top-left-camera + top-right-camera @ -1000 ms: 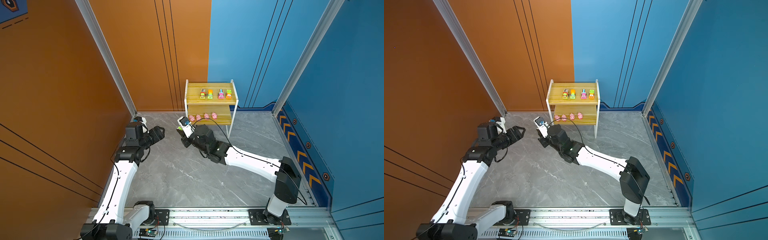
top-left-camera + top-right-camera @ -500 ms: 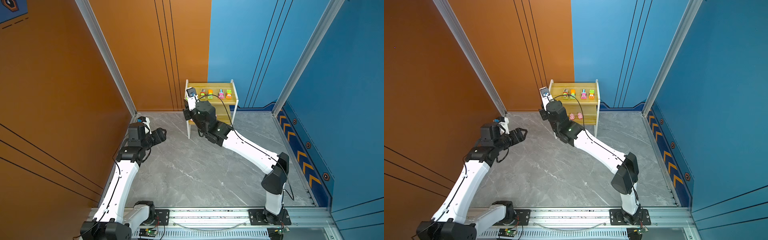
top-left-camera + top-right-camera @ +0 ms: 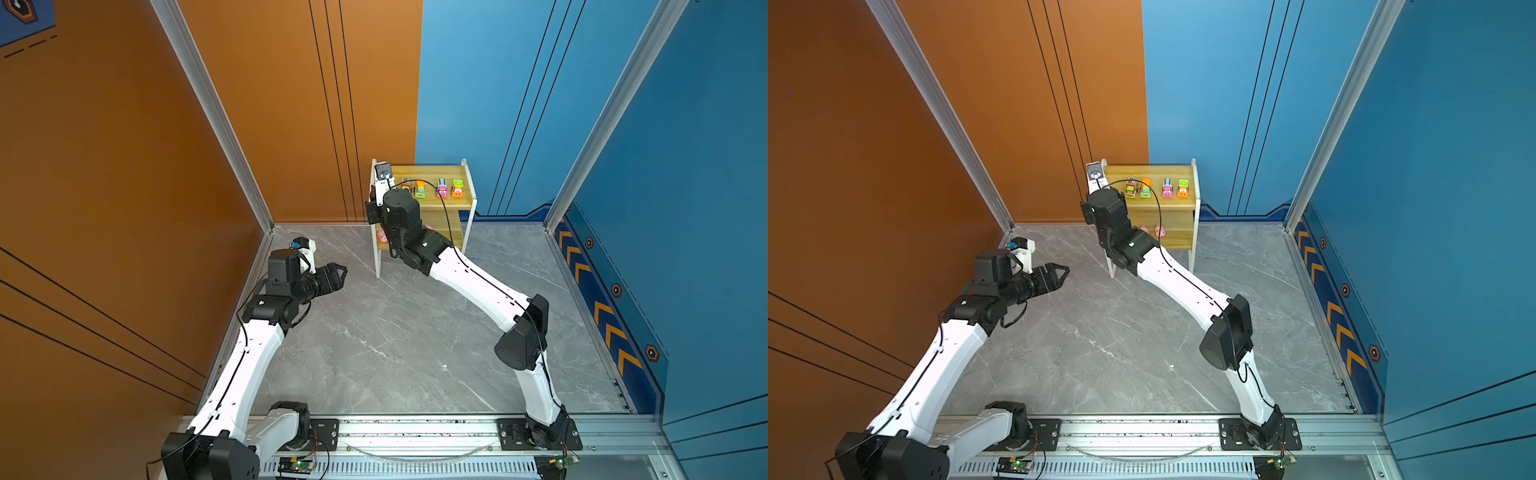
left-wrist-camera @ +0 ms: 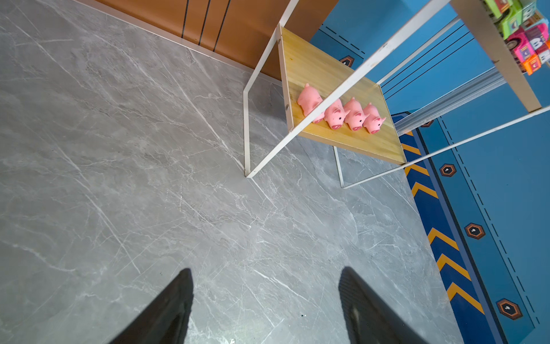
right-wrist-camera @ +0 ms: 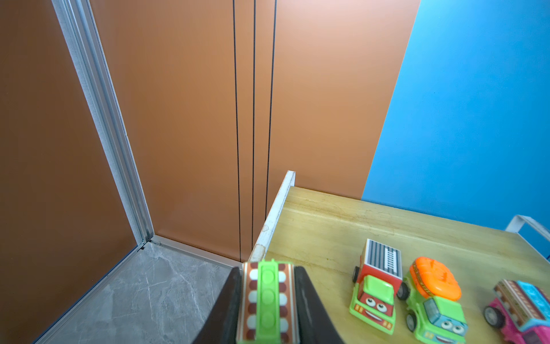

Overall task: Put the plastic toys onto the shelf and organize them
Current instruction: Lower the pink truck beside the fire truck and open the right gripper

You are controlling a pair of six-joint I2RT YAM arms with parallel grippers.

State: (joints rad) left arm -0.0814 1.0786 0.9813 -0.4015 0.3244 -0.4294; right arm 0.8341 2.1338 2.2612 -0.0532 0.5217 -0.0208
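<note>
Since a second ago my right arm has risen from the floor [image 4: 148,149] to the shelf [image 3: 440,203]. The green toy truck [image 5: 268,303] now sits clamped in the narrow right gripper [image 5: 268,271] at the corner of the upper board [image 5: 327,226]. Four trucks [image 5: 375,283] already stand in a row there, and four pigs [image 4: 336,114] are on the lower board. I judge only this release is left. The left gripper [image 4: 265,270] hangs wide and empty.

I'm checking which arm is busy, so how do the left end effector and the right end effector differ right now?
The left end effector is open and empty; the right end effector is shut on a green toy truck. The left end effector hangs over the floor, the right end effector by the shelf's upper board. Both have dark fingers.
</note>
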